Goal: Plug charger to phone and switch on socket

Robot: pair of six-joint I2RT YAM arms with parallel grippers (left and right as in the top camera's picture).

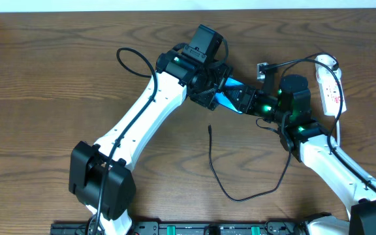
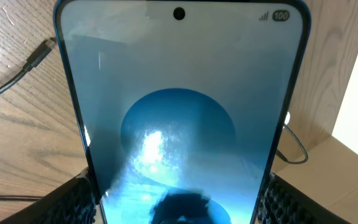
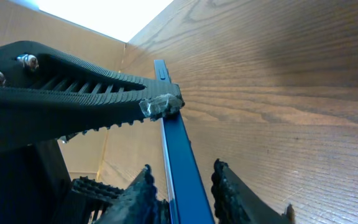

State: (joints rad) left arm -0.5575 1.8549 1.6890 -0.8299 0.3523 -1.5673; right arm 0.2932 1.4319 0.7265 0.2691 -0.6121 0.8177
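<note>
The left arm [image 1: 142,111] rises from its base at 7 o'clock and slants toward 1 o'clock, wrist bent down over the desk's centre. Its pincer [image 2: 182,202] clamps the phone [image 2: 179,93] by both long sides. The right arm [image 1: 331,160] reaches from 4 o'clock toward 10 o'clock. Its pincer [image 3: 182,193] straddles the phone's edge, and whether it grips is unclear.

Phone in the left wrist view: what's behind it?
Wood table, with the charger tip lying upper left and a thin cable loop at right. Whatever lies directly behind the phone is covered.
</note>
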